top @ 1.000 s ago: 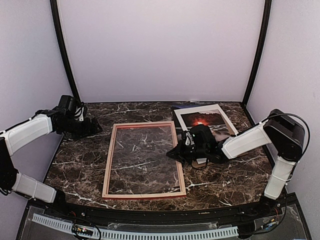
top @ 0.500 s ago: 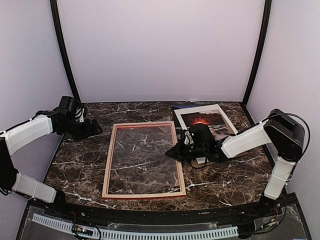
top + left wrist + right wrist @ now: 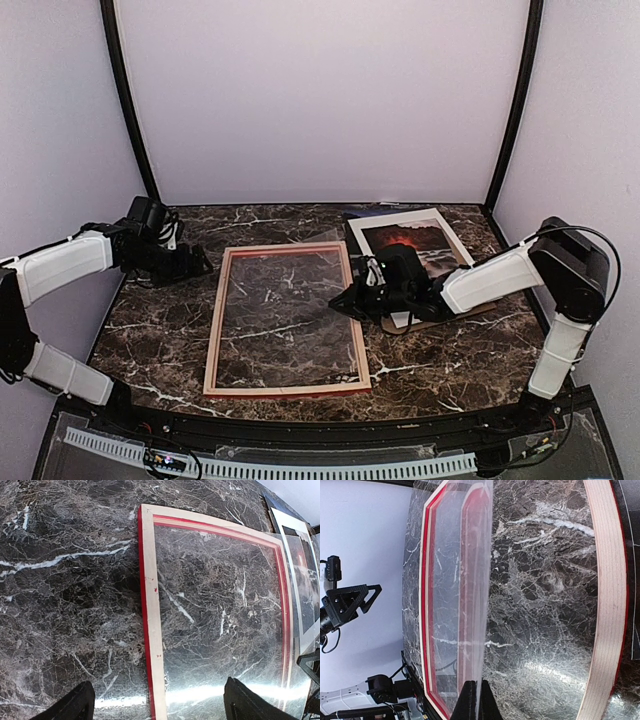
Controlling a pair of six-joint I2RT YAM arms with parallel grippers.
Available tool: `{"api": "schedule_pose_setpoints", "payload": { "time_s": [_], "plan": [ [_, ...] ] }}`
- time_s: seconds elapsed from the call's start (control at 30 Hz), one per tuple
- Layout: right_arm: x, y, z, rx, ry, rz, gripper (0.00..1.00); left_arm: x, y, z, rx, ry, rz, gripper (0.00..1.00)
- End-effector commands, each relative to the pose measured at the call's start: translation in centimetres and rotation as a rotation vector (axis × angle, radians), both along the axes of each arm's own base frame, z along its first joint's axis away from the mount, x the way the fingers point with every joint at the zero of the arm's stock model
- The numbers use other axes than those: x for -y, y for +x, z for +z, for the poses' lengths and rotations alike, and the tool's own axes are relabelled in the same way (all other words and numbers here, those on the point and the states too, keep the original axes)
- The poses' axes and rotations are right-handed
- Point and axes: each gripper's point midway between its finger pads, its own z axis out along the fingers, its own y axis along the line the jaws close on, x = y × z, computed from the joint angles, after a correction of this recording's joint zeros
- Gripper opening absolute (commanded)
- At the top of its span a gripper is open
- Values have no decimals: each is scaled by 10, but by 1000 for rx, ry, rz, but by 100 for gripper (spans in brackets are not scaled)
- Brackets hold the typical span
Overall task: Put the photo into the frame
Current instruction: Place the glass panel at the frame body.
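**Top external.** A large thin rectangular frame (image 3: 288,320), red on its outer edge and pale bare wood on the upturned back, lies flat in the middle of the dark marble-patterned worktop (image 3: 450,350). Its long axis runs from near to far. The dark rectangular landscape photo with a red-orange glow (image 3: 405,240) lies at the far right, just beside the frame's far right corner. A white mat board (image 3: 445,228) borders it, and its long axis also runs roughly near to far, slightly skewed. The right pincer (image 3: 345,300) sits at the frame's right rail, so the photo is behind it and to its right. The right arm is clearly the nearer one to the photo. The left pincer (image 3: 192,264) hovers off the frame's far left corner, well apart from the photo.

**Left wrist.** The left pincer (image 3: 160,702) is spread wide and holds nothing, with the frame's left rail (image 3: 150,605) below and between its fingers. The mat board (image 3: 295,555) and a strip of the photo (image 3: 310,585) show at the right edge.

**Right wrist.** The right pincer (image 3: 475,700) is clenched, apparently on the edge of a thin, glossy clear sheet (image 3: 470,580). The clear sheet tilts up over the frame (image 3: 605,605).

No brand, label or writing can be read in any view.
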Motion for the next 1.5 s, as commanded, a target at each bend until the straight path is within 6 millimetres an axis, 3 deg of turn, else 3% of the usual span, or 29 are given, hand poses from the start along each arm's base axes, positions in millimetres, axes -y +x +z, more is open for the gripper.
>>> {"api": "schedule_pose_setpoints", "payload": {
  "time_s": [0.0,0.1,0.63,0.87,1.2,1.47],
  "plan": [
    [-10,3,11,44,20,19,0,8,-2,-5,-7,4,-13,92],
    [-11,3,13,48,21,23,1,13,-2,-6,-10,6,-26,92],
    [-16,2,12,60,-21,46,32,25,-2,-8,-10,-3,-59,92],
    [-17,1,10,69,-84,54,57,32,-5,-9,-12,-20,-76,92],
    [-14,3,7,95,-201,56,80,42,-6,-12,-13,-33,-95,92],
    [-1,9,10,140,-322,29,86,44,-5,-16,-17,-28,-98,92]
  ]
}}
